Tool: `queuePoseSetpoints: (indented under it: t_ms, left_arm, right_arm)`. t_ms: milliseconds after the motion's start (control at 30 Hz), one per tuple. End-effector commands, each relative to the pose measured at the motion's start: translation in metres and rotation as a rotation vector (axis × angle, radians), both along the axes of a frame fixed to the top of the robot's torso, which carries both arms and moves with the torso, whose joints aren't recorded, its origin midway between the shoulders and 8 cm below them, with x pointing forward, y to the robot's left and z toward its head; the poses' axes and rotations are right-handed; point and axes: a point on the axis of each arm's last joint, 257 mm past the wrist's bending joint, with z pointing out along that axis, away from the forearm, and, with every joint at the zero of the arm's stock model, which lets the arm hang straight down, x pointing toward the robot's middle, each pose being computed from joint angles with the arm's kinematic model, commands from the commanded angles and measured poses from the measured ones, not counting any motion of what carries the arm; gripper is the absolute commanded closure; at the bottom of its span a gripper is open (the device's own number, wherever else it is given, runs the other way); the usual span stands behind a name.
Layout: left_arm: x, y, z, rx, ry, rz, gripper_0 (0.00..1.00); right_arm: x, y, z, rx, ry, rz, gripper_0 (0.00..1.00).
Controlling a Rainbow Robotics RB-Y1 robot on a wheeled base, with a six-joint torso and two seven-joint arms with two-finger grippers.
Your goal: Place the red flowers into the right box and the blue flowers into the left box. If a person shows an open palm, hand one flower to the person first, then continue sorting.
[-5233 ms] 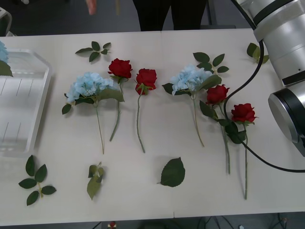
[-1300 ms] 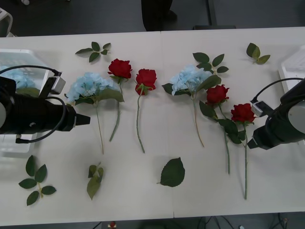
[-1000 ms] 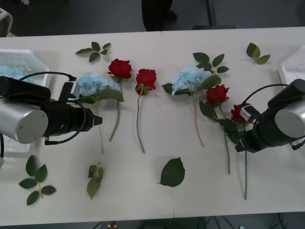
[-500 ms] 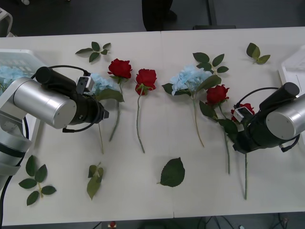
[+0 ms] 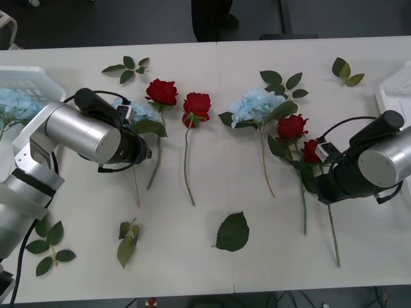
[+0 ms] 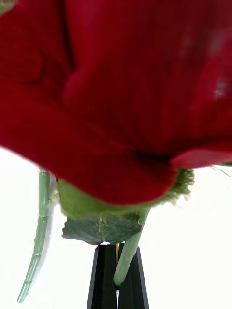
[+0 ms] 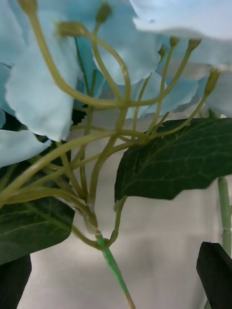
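The right-hand rose [image 5: 311, 151] has shifted since half a second ago: its bloom now sits closer to its neighbour and its stem has swung to a slant across the table [image 5: 212, 263], while both arms have pressed in tighter on their flowers. Nearest the robot, loose leaf sprigs [image 5: 232, 232] lie along the front edge. The right gripper [image 6: 117, 270] has its black fingers [image 6: 102, 277] pinched on the rose's green stem right under the bloom, red petals looming over the wrist camera. The left gripper [image 7: 116, 275] is down at the left blue flower [image 5: 136, 110], its dark fingers [image 7: 216, 268] spread wide at either side of the thin stem, the stem standing between them and not yet pinched. Further back, the other three red roses [image 5: 162, 92] lie flat on the table, two in the middle and one just beside the gripped rose. The second blue flower [image 5: 255, 106] rests between them. At the far left, the left box [image 5: 45, 77] already holds a blue cluster [image 5: 18, 102]; the right box [image 5: 393, 93] peeks in at the right edge.
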Motion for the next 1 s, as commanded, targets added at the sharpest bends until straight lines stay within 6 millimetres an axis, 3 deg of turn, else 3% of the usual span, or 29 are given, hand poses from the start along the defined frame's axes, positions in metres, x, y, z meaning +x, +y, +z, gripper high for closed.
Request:
queuePoseSetpoints:
  t_ms: [33,133,167,200,267,300,467,600,767,900,1000]
  left_arm:
    - [0.014,-0.018,0.015,-0.006,-0.037,-0.012,0.04]
    - [0.015,-0.02,0.015,-0.005,-0.04,-0.019,0.37]
    - [0.015,-0.02,0.015,-0.003,-0.04,-0.02,0.51]
    - [0.015,-0.021,0.015,-0.003,-0.043,-0.021,0.73]
    - [0.016,-0.02,0.015,0.002,-0.046,-0.02,0.94]
    - [0.017,-0.02,0.016,0.004,-0.049,-0.02,1.0]
    - [0.018,-0.019,0.017,0.012,-0.059,-0.022,1.0]
    - [0.02,-0.021,0.019,0.006,-0.068,-0.024,1.0]
    - [0.021,-0.014,0.046,0.003,-0.095,-0.039,1.0]
    - [0.004,0.002,0.088,-0.013,-0.077,-0.073,1.0]
    - [-0.017,0.023,0.117,0.004,-0.047,-0.096,1.0]
  right_arm:
    - [0.023,0.021,0.03,0.092,-0.036,-0.048,1.0]
    - [0.034,0.022,0.057,0.127,-0.048,-0.065,1.0]
    - [0.041,0.023,0.071,0.141,-0.061,-0.067,1.0]
    - [0.049,0.022,0.085,0.144,-0.078,-0.068,1.0]
    - [0.064,0.019,0.109,0.131,-0.128,-0.032,1.0]
    - [0.074,0.016,0.124,0.117,-0.168,-0.002,1.0]
    - [0.116,-0.002,0.181,0.074,-0.272,0.028,1.0]
    - [0.142,-0.033,0.203,0.026,-0.293,-0.001,1.0]
    - [0.173,-0.098,0.237,-0.085,-0.32,-0.038,1.0]
    - [0.188,-0.161,0.26,-0.277,-0.355,-0.033,1.0]
    - [0.187,-0.201,0.263,-0.399,-0.363,-0.047,1.0]
